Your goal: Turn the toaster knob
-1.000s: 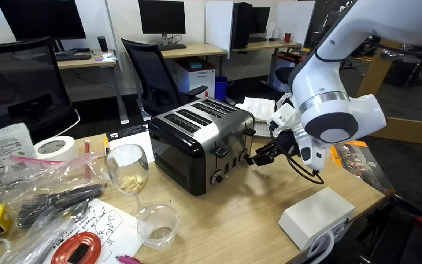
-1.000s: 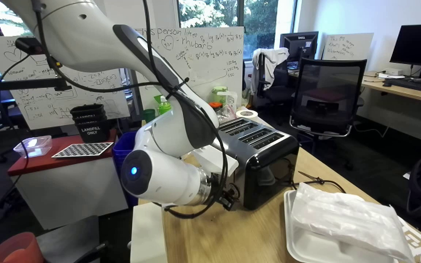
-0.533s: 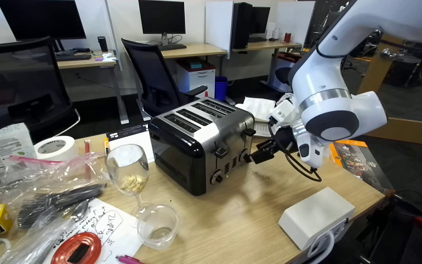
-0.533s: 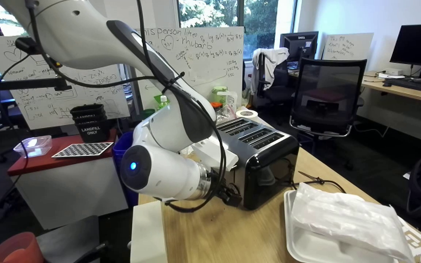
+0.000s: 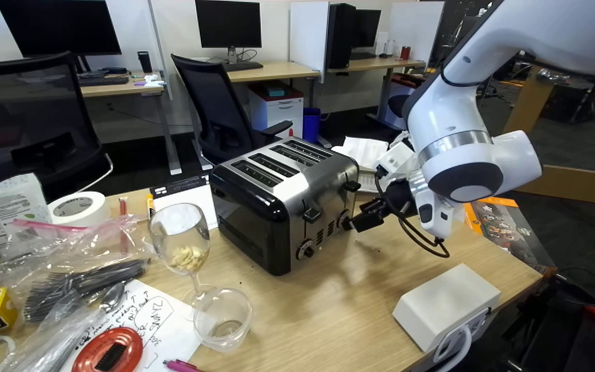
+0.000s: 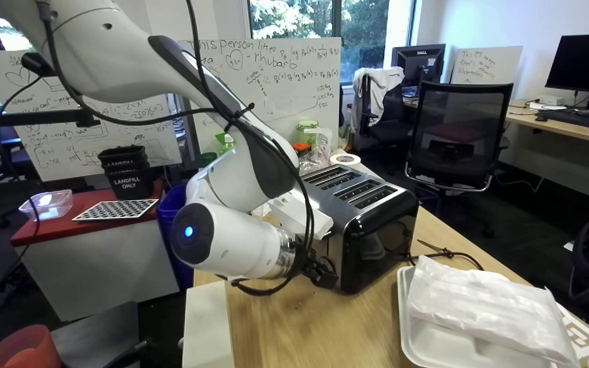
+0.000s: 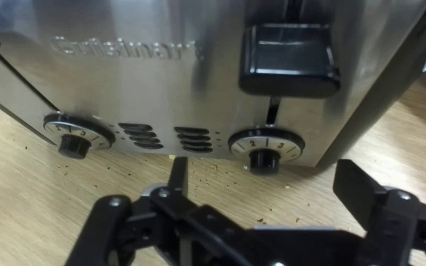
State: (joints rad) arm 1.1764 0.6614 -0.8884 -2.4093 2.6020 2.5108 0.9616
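Pale wood tabletop (image 5: 339,315) separates the boxy black-and-steel toaster (image 5: 284,206) from an edge-set white box (image 5: 444,305). The black gripper (image 7: 264,174) is spread, a round black knob (image 7: 264,162) showing between its fingertips (image 7: 353,188).

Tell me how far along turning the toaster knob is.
Done: the gripper is open at the toaster. In hand: alignment, the right-hand knob showing between the spread fingers in the wrist view. Left: probably closing on that knob and turning it, as nothing is gripped yet.
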